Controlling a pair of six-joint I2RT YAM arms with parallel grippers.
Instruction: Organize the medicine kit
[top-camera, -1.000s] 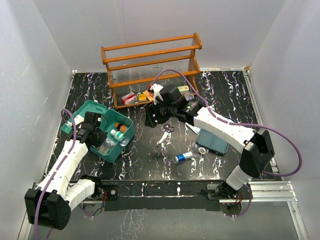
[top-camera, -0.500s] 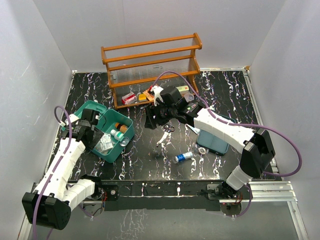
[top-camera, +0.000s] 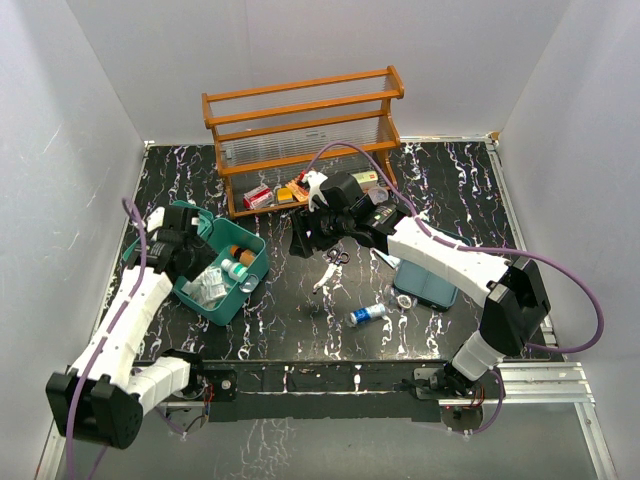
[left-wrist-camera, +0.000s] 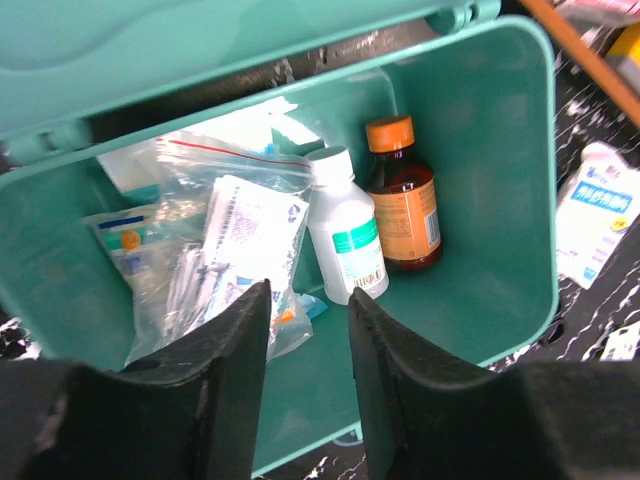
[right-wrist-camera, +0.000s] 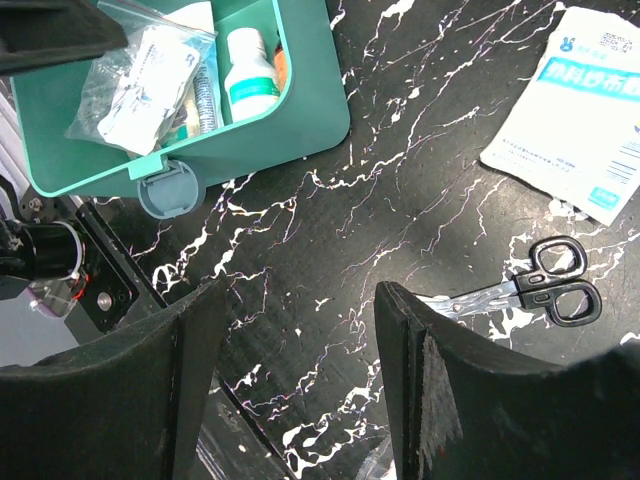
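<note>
The teal-green medicine kit (top-camera: 250, 283) stands open at the left, its lid (top-camera: 178, 213) folded back. It holds an amber bottle with an orange cap (left-wrist-camera: 403, 205), a white bottle (left-wrist-camera: 343, 230) and a clear bag of packets (left-wrist-camera: 235, 250). My left gripper (left-wrist-camera: 308, 295) is open and empty, hovering over the kit's near-left part (top-camera: 190, 258). My right gripper (right-wrist-camera: 300, 290) is open and empty above bare table between the kit (right-wrist-camera: 310, 110) and the scissors (right-wrist-camera: 540, 280); it also shows in the top view (top-camera: 300, 240).
The scissors (top-camera: 335, 262), a white-blue packet (right-wrist-camera: 580, 155), a blue-white roll (top-camera: 368, 313) and a small ring (top-camera: 405, 300) lie on the black marbled table. A blue-grey tray (top-camera: 425, 285) sits right of centre. The wooden rack (top-camera: 300, 130) with small boxes (top-camera: 258, 196) stands at the back.
My left gripper has risen and drawn slightly back over the kit, toward the lid. The right arm has hardly moved.
</note>
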